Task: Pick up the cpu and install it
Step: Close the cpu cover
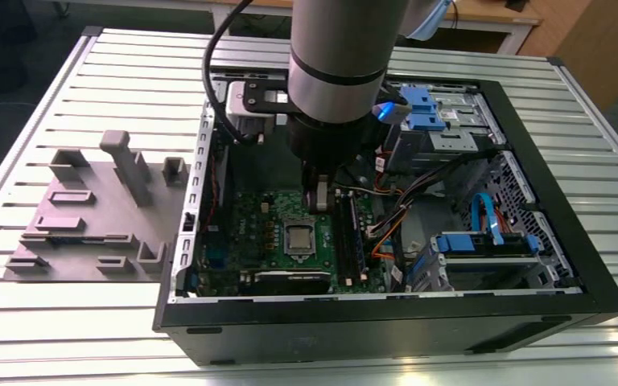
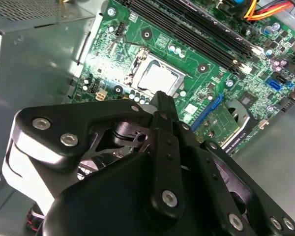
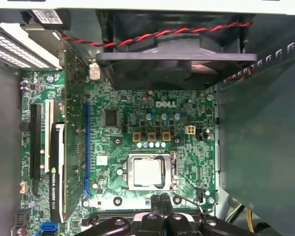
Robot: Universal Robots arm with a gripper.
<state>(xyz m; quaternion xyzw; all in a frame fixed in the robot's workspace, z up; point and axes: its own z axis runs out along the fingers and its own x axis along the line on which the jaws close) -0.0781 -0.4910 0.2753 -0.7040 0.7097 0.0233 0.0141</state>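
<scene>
One risk we see: the cpu lies in its socket, and the fingers, closed on nothing near it, could press it crooked and damage the socket.

I see the arm reaching down into the open computer case, which lies on the slatted bench. The pincer hangs over the green board. The cpu sits in the board's socket at about seven o'clock from the pincer, apart from it. Orange cables run at three o'clock from the cpu. A grey fixture block rests on the bench at nine o'clock from the case.
</scene>
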